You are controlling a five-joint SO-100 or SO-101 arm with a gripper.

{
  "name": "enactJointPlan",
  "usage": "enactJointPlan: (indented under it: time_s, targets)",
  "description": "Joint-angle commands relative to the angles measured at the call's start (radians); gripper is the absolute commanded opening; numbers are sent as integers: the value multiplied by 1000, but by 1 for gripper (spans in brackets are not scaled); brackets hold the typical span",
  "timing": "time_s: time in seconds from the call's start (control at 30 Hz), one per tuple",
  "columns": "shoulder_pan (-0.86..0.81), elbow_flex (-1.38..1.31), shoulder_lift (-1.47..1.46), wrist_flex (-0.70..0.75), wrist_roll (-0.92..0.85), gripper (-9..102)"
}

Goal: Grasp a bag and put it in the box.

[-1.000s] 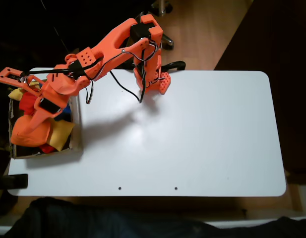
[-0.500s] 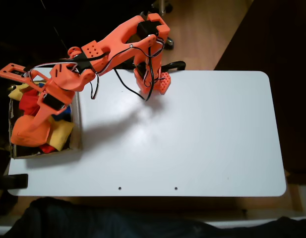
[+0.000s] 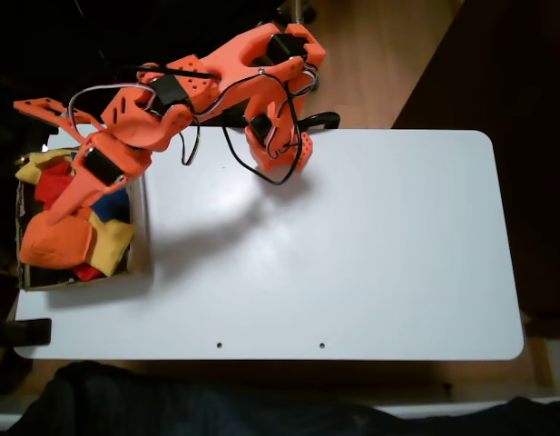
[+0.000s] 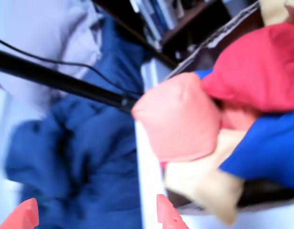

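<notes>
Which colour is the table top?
White; the table shows best in the fixed view.

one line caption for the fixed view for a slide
Open gripper above the cardboard box, orange bag lying inside among others.

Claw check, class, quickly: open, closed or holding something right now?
Claw: open and empty, its two tips spread wide apart in the wrist view, above the orange bag lying in the box.

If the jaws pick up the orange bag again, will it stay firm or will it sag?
The orange bag looks like soft, lumpy cloth, so it would probably sag and change shape. It lies heaped on other bags in the box, so pushing it may shift them. Rolling away seems unlikely.
</notes>
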State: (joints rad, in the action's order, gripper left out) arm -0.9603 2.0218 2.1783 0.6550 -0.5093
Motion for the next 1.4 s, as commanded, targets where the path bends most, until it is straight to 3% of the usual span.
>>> enactJointPlan:
  time_s: [0.0,0.57,1.03,1.37]
  targets:
    - [12,-20,72,21,60,49]
    - [101,127,357,55,75,49]
    - [328,250,583,64,250,49]
    - [532,370,741,170,275,49]
